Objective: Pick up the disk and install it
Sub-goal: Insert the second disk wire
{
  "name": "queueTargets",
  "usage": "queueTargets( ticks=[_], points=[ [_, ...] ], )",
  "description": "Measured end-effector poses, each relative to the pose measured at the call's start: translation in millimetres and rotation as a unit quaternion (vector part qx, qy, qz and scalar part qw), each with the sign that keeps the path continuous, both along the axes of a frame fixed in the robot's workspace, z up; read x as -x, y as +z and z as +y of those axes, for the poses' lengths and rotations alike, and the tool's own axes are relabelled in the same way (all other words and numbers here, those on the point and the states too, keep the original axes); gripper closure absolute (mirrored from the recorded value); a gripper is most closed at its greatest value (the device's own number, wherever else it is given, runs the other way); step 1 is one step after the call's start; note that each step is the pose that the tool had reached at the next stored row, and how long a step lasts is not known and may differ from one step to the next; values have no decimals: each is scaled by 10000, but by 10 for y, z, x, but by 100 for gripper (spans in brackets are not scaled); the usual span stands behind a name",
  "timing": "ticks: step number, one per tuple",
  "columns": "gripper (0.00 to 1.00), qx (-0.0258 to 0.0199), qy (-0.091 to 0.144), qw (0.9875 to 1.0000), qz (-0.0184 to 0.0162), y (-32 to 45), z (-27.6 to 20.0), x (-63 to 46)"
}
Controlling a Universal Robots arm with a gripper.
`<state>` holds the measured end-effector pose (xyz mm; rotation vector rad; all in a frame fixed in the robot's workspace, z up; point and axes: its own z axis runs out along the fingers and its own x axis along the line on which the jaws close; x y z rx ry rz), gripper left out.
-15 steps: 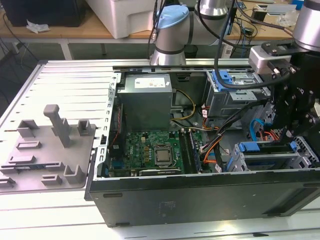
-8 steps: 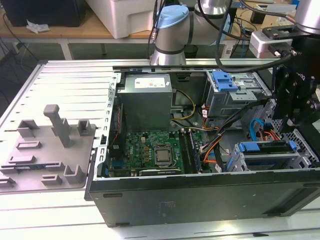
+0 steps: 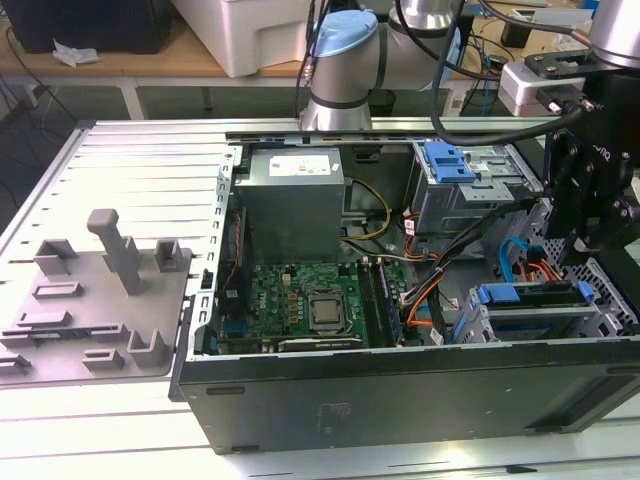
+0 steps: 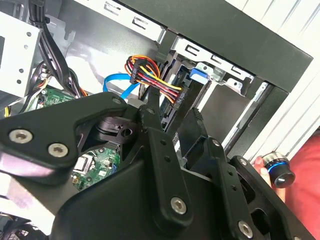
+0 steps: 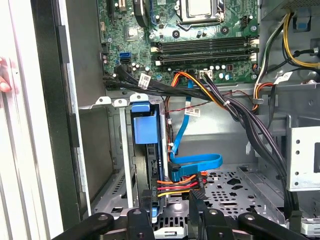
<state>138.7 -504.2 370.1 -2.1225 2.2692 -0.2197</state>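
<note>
The disk [image 3: 530, 297] is a flat drive in a blue plastic bracket. It sits in the drive bay at the front corner of the open computer case [image 3: 400, 385], on the exterior view's right. My black gripper [image 3: 590, 245] hangs just above and beside it. In both wrist views the fingers are spread apart, and the disk's blue-framed edge [image 5: 142, 131] [image 4: 198, 75] lies ahead of them in the bay. The gripper [image 5: 170, 210] [image 4: 174, 106] is open with nothing clamped between its fingers. A bundle of coloured power wires [image 5: 175, 185] and a blue data cable [image 5: 197, 164] end beside the disk.
A grey drive cage with a blue latch [image 3: 450, 160] stands behind the bay. The power-supply box [image 3: 290, 190] and the green motherboard [image 3: 310, 300] lie further to the exterior view's left. Black cables [image 5: 250, 130] cross the case. A grey fixture plate [image 3: 100, 290] lies outside. A person's hand [image 5: 4, 75] holds a round black device outside the case.
</note>
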Motion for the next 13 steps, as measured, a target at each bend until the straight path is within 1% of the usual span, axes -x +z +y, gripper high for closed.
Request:
queueTargets(
  ticks=[9, 10, 11, 12, 13],
  points=[
    [58, 0, -3, 10000, 1, 0, 0, 0],
    [58, -1, -3, 10000, 21, -1, 2, -6],
    [58, 0, -3, 10000, 60, 0, 10, -6],
    [58, 0, -4, 10000, 81, 0, 18, -6],
    [58, 0, -4, 10000, 92, 0, 22, -5]
  ],
)
